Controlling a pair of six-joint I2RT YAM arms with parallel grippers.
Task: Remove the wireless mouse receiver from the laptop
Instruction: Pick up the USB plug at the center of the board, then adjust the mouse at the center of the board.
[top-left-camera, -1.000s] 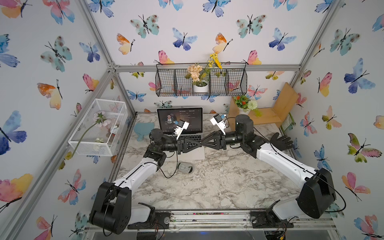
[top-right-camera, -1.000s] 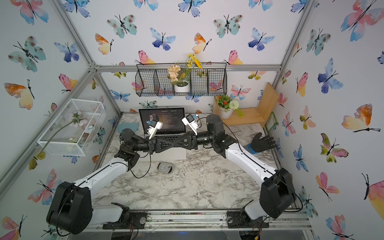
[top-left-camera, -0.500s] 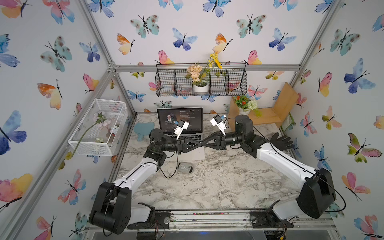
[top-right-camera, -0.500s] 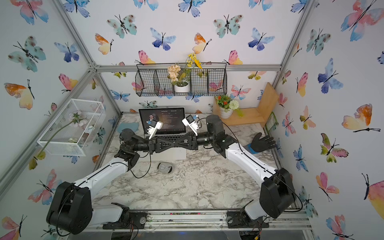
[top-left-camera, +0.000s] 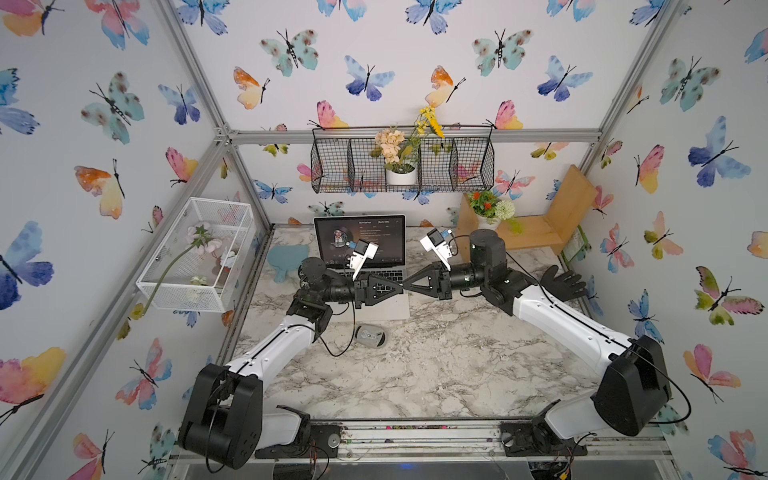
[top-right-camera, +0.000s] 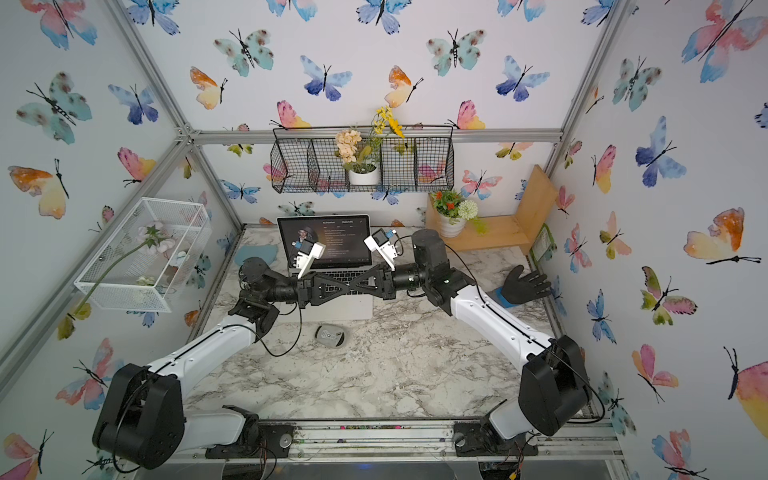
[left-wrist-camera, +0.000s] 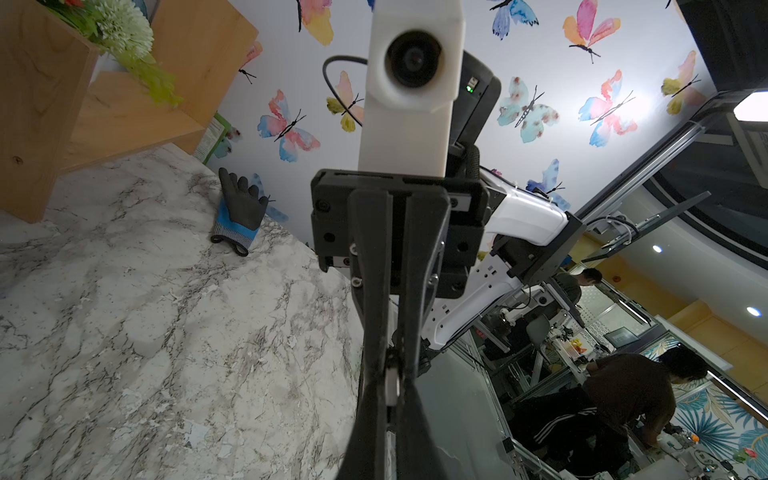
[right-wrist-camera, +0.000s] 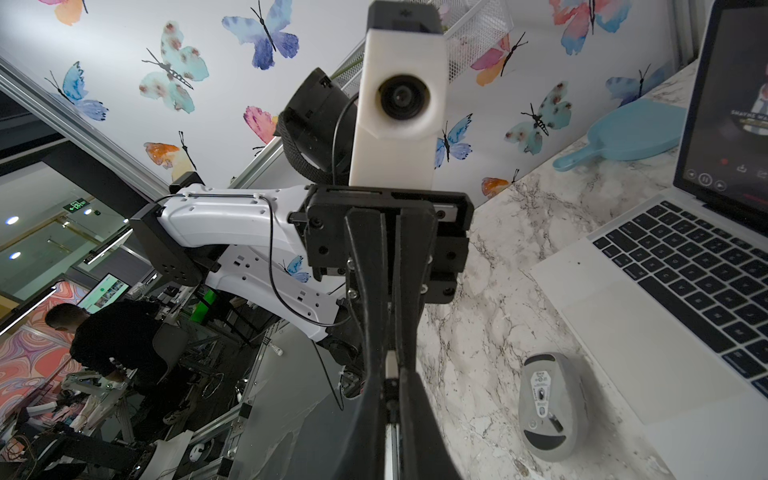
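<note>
Left wrist view: the wireless mouse receiver (left-wrist-camera: 391, 380) is pinched tip-to-tip, with the left gripper (left-wrist-camera: 391, 402) and right gripper (left-wrist-camera: 392, 357) both clamped on it. It sits over the 3 o'clock edge of the laptop (top-left-camera: 359, 239), which stands at the table's (top-left-camera: 436, 361) 12 o'clock. We judge this a handover: we would ease one pair of jaws apart slowly, keeping the other arm motionless, lest the tiny stub slip.

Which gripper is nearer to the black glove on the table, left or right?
Right. The right gripper sits between the glove and the left gripper, pointing away from the glove; the left gripper meets it tip to tip from the far side.
</note>
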